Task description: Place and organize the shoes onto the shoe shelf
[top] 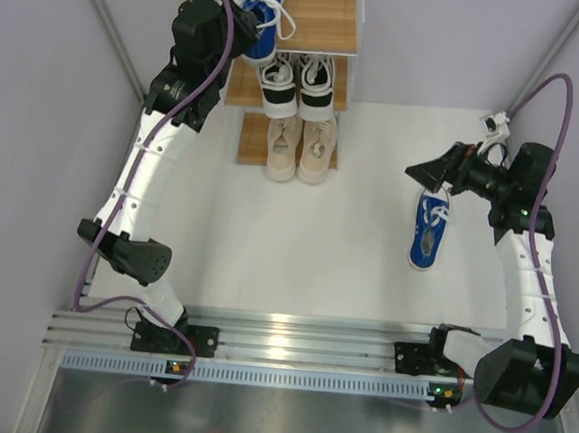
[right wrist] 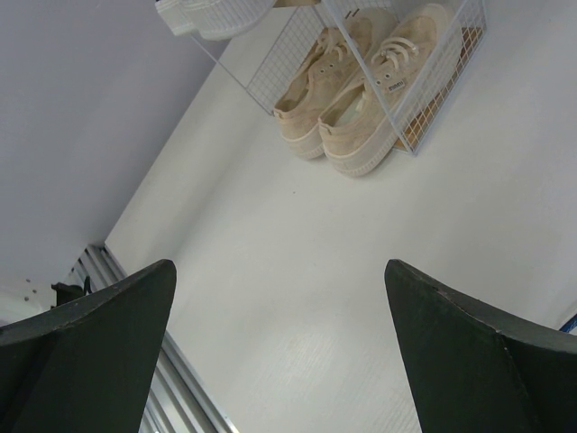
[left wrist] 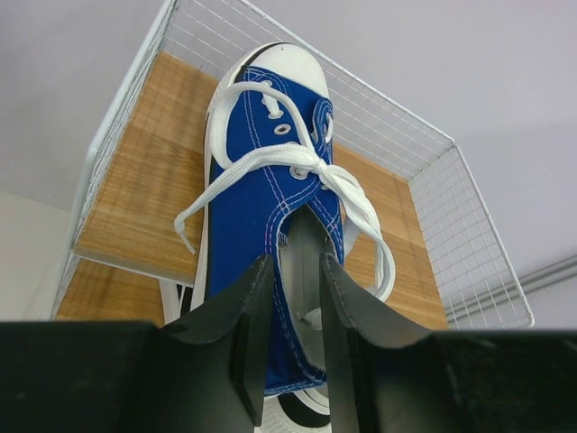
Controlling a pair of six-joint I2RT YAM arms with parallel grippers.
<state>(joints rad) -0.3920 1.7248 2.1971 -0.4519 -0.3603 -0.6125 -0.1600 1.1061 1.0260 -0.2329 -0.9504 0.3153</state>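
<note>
Left arm (top: 149, 155) reaches far forward, left pincer (left wrist: 296, 271) pinched narrow; right pincer (right wrist: 279, 271) gapes wide.

Even, diffuse light is flooding all three views. The white desk (top: 352, 181) is reading bright, nearly washed out. Shadows are falling faint and soft. Glare is streaking the metal rail (top: 301, 330) along the desk's near edge. The right hand (right wrist: 279, 271) is looming dark and soft-edged near its lens.

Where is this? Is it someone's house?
Probably a robot lab booth, not a house: a left arm and a right arm bolted to a metal rail, bare grey walls around a white table, and a shoe shelf.
</note>
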